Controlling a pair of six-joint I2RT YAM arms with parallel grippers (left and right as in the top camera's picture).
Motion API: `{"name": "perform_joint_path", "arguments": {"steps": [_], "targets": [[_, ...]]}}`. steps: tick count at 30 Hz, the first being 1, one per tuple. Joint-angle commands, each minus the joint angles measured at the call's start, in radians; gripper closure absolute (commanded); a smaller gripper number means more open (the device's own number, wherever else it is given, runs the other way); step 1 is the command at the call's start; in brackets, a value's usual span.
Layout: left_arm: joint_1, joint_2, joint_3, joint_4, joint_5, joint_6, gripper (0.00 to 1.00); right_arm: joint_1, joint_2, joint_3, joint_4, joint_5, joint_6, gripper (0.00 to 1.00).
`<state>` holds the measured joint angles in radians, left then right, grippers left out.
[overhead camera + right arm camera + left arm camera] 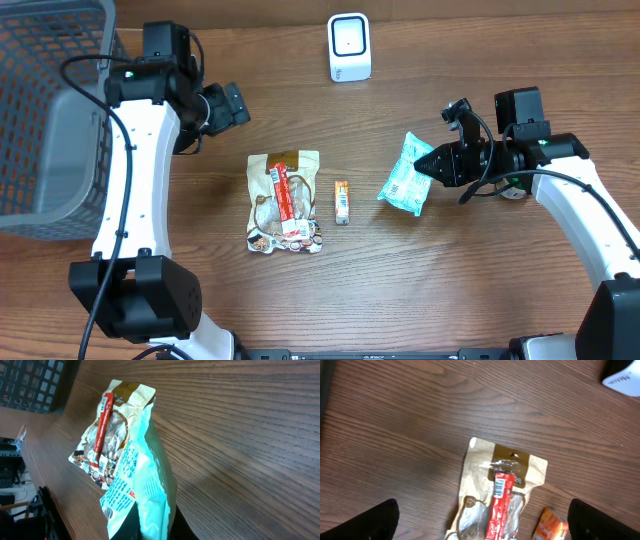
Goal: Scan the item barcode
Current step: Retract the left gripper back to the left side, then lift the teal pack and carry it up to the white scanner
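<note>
One mint-green packet [405, 176] is the item in play. The right gripper [432, 163] pinches it by the edge, with the jaws drawn narrow on the wrapper. From overhead it sits at about three o'clock from the table's middle. In the right wrist view it stands on edge, printed face turned left. I cannot tell whether its lower edge touches the wood.

A white scanner [349, 47] stands at roughly eleven o'clock from the packet, well apart from it, near the far edge of the table [480, 290].

At the packet's nine o'clock lies a small orange bar [342, 202]. Just beyond that is a brown pouch [283, 203], flat on the wood with a red stick [283, 195] lying lengthwise on top of it. The bar lies between pouch and packet, nearer the pouch.

At about eleven o'clock from the pouch hangs the left gripper [232, 103], its jaws spread wide and holding nothing. Its wrist camera shows a dark fingertip in each bottom corner, with the pouch's top between them.

A grey wire basket [40, 110] fills the table's ten o'clock corner.
</note>
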<state>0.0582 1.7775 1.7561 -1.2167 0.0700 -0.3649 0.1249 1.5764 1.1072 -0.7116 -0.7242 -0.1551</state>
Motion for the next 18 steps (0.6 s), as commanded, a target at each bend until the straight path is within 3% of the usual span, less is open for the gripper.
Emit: {"name": "perform_joint_path", "arguments": {"steps": [1,11,18], "targets": [[0.006,-0.021,0.013,-0.003,-0.003,0.014,0.0,0.003,-0.016,0.021,0.009,-0.01,-0.01,0.96],[0.003,-0.021,0.013,-0.002,-0.003,0.014,0.0,0.003,-0.016,0.076,0.044,0.114,0.07,0.97],[0.001,-0.021,0.013,-0.002,-0.003,0.014,0.0,0.004,-0.016,0.292,-0.03,0.249,0.077,0.97]]}}
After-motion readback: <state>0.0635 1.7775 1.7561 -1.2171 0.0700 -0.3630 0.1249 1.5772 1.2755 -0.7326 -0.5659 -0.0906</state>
